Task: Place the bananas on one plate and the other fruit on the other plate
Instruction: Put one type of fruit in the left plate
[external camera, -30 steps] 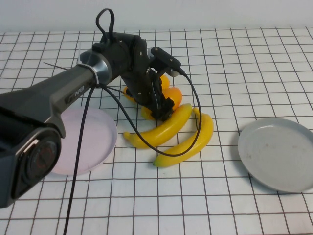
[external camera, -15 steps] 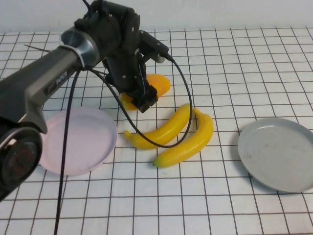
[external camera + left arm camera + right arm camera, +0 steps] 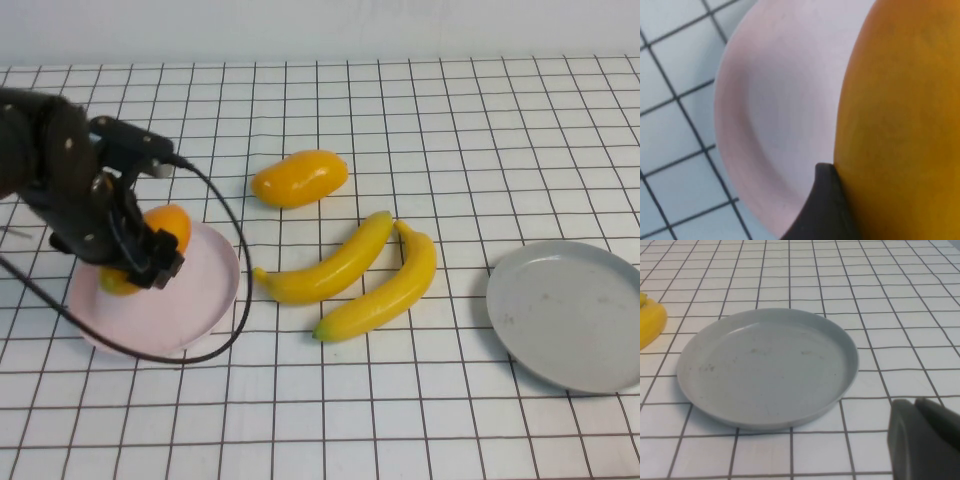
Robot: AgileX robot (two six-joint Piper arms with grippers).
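Gridded table (image 3: 420, 420): held mango (image 3: 160, 232) above pink plate (image 3: 205, 290)

held fruit (image 3: 160, 232) half behind left tool (image 3: 140, 262)

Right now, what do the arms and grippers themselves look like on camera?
The left gripper, over the pink plate, is matte black and blocky on a bulky black wrist, with a thin black cable looping out. Of the right gripper, by the grey plate, only rounded dark grey fingers show.

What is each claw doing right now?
Left claw: closed on a mango over the pink plate.
Right claw: beside the grey plate, closed, empty and idle.
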